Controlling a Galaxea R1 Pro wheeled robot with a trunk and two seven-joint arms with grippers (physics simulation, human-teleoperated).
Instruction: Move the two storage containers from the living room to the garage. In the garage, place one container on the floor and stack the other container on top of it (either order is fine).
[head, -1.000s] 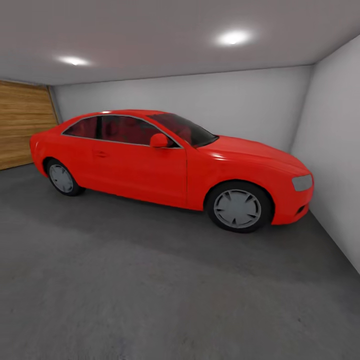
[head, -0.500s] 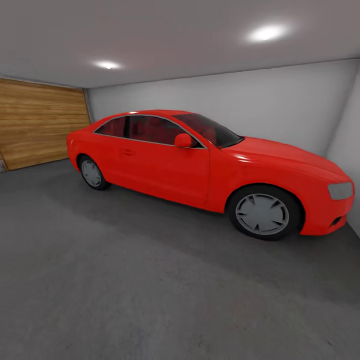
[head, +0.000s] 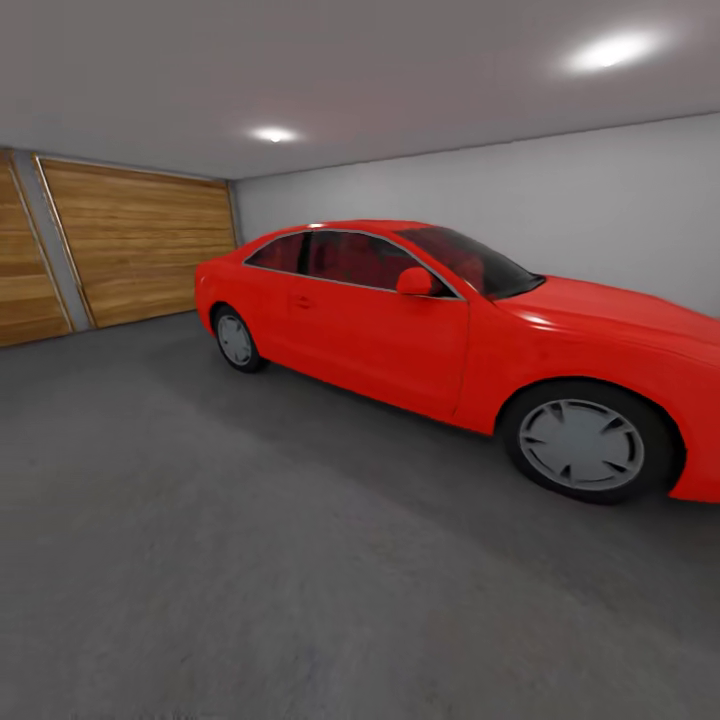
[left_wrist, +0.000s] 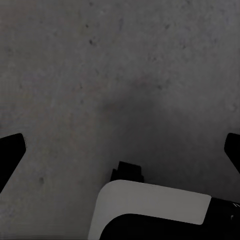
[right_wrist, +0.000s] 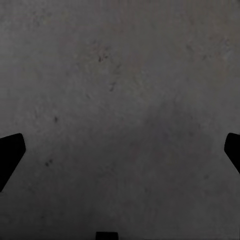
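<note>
I stood in the garage facing the red car (head: 450, 340). Left tool (left_wrist: 120, 150) and right tool (right_wrist: 120, 150) hung spread, empty, over floor (head: 250, 560). Containers unsighted; bearing undetermined.

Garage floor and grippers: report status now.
Left gripper open, empty. Right gripper open, empty. Both over bare grey floor. Red car parked ahead right, wooden door far left.
</note>
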